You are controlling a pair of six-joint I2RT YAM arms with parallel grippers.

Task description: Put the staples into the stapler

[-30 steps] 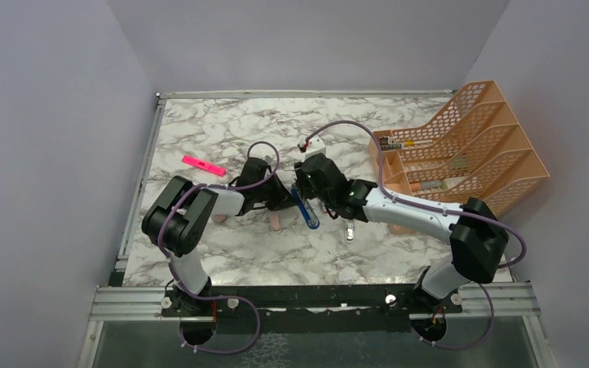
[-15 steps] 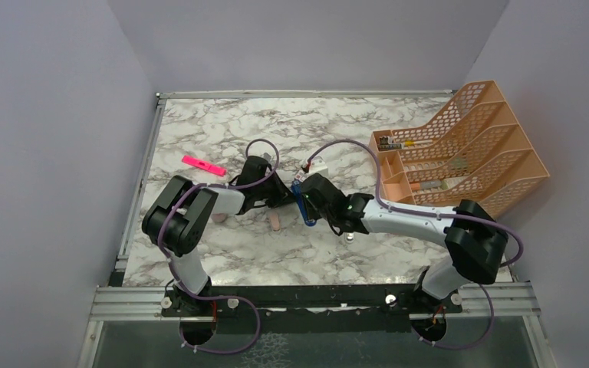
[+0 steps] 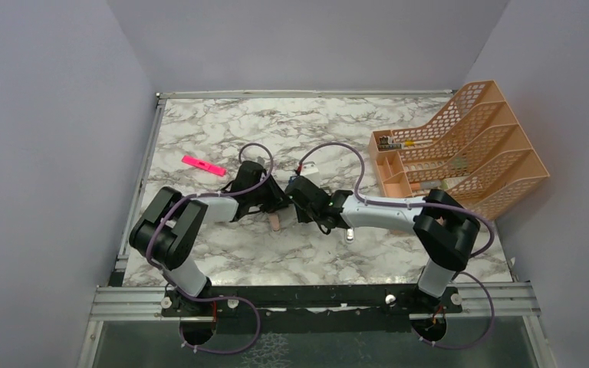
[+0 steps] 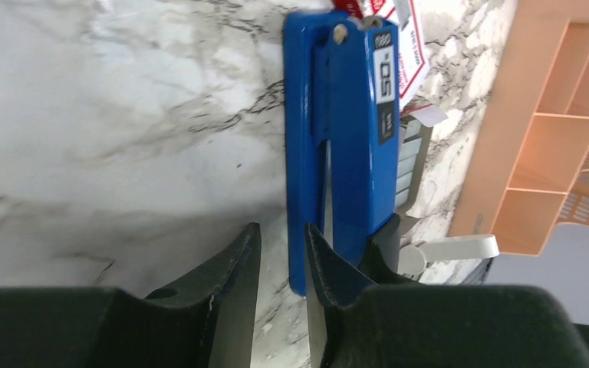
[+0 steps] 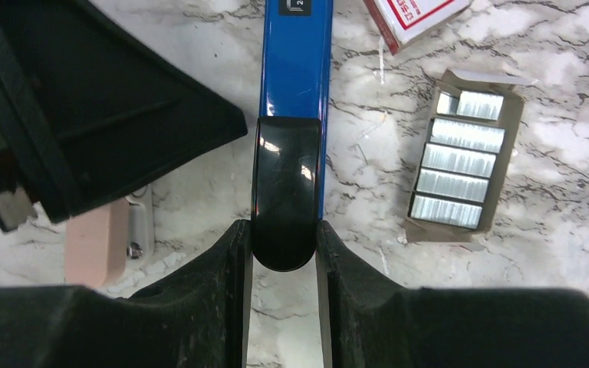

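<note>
The blue stapler (image 4: 341, 130) lies flat on the marble, its black end (image 5: 285, 199) pinched between the fingers of my right gripper (image 5: 281, 224), which is shut on it. My left gripper (image 4: 282, 228) stands beside the stapler's black end with its jaws a little apart. Marble shows between its left finger (image 4: 238, 264) and the blue body, so it holds nothing. The staples (image 5: 455, 162) lie in rows in an open cardboard tray just right of the stapler, beside the red-and-white box (image 5: 414, 14). In the top view both grippers meet mid-table and cover the stapler.
A pink eraser (image 3: 275, 221) lies just below the left gripper (image 3: 280, 201). A pink marker (image 3: 203, 165) lies at the left. An orange mesh organizer (image 3: 460, 157) stands at the right edge. A small metal piece (image 3: 349, 234) sits under the right forearm.
My left gripper has opened. The right arm has come down with the stapler and now covers it in the top view.
</note>
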